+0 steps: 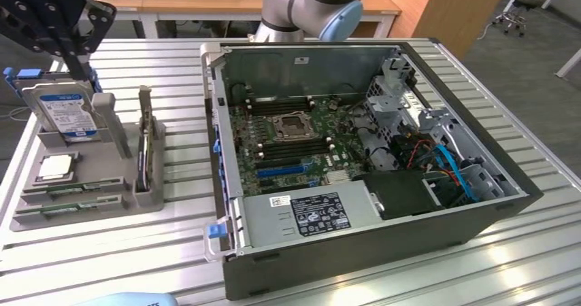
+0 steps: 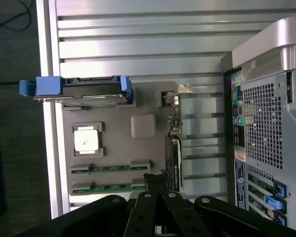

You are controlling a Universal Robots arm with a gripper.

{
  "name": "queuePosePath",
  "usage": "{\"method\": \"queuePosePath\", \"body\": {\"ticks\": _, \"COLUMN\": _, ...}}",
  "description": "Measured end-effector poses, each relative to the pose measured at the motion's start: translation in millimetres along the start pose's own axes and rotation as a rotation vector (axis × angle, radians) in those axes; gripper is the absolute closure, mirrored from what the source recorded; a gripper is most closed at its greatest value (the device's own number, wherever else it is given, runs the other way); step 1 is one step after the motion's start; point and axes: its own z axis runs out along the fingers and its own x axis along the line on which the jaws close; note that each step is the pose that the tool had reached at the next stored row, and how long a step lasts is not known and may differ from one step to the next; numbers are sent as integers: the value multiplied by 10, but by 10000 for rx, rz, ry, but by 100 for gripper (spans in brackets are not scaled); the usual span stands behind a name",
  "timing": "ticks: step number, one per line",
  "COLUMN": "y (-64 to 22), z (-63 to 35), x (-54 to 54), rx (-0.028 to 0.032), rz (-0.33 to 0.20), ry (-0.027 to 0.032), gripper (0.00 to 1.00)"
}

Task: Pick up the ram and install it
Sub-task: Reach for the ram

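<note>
Two ram sticks, thin green boards, lie side by side in slots at the near end of a grey holder (image 1: 145,197): one (image 1: 75,189) (image 2: 111,168) and another (image 1: 65,211) (image 2: 111,187). My black gripper (image 1: 81,66) hangs high over the far end of the holder, above the standing hard drive, well clear of both sticks. In the wrist view its fingers (image 2: 155,178) are shut together with nothing between them. The open computer case (image 1: 363,149) lies at the exterior view's right, its motherboard showing a processor socket (image 1: 295,124) flanked by long memory slots (image 1: 281,145).
The holder also carries a silver hard drive with a blue label (image 1: 65,114) (image 2: 81,90), a square silver processor (image 1: 56,166) (image 2: 86,140) and an upright card (image 1: 143,136). Everything rests on a slatted metal table (image 1: 109,265). The case's rear panel (image 2: 266,123) faces the holder.
</note>
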Motion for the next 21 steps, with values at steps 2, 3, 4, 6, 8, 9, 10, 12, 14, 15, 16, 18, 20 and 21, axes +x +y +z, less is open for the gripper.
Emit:
{"method": "queuePosePath", "body": {"ticks": 2, "y": -3, "z": 0, "x": 43, "rx": 0, "rz": 0, "ry": 0, "gripper": 90}}
{"method": "queuePosePath", "body": {"ticks": 3, "y": -5, "z": 0, "x": 63, "rx": 0, "rz": 0, "ry": 0, "gripper": 90}}
{"method": "queuePosePath", "body": {"ticks": 4, "y": -6, "z": 0, "x": 82, "rx": 0, "rz": 1, "ry": 0, "gripper": 90}}
{"method": "queuePosePath", "body": {"ticks": 6, "y": -8, "z": 0, "x": 116, "rx": 0, "rz": 1, "ry": 0, "gripper": 90}}
{"method": "queuePosePath", "body": {"ticks": 8, "y": -11, "z": 0, "x": 148, "rx": 0, "rz": 0, "ry": 0, "gripper": 90}}
{"method": "queuePosePath", "body": {"ticks": 9, "y": -12, "z": -1, "x": 164, "rx": 1, "rz": 0, "ry": 1, "gripper": 90}}
{"method": "queuePosePath", "body": {"ticks": 10, "y": -13, "z": 0, "x": 178, "rx": 0, "rz": -1, "ry": 0, "gripper": 90}}
{"method": "queuePosePath", "body": {"ticks": 12, "y": -15, "z": 0, "x": 203, "rx": 0, "rz": 0, "ry": 0, "gripper": 90}}
{"method": "queuePosePath", "body": {"ticks": 14, "y": -17, "z": 1, "x": 231, "rx": 0, "rz": 0, "ry": 0, "gripper": 90}}
{"method": "queuePosePath", "body": {"ticks": 15, "y": -19, "z": 2, "x": 246, "rx": 0, "rz": 0, "ry": 0, "gripper": 90}}
{"method": "queuePosePath", "body": {"ticks": 16, "y": -20, "z": 2, "x": 262, "rx": 0, "rz": -1, "ry": 0, "gripper": 90}}
{"method": "queuePosePath", "body": {"ticks": 18, "y": -22, "z": 3, "x": 287, "rx": 0, "rz": 0, "ry": 0, "gripper": 90}}
{"method": "queuePosePath", "body": {"ticks": 20, "y": -23, "z": 3, "x": 308, "rx": 0, "rz": 1, "ry": 0, "gripper": 90}}
{"method": "queuePosePath", "body": {"ticks": 21, "y": -24, "z": 4, "x": 312, "rx": 0, "rz": -1, "ry": 0, "gripper": 90}}
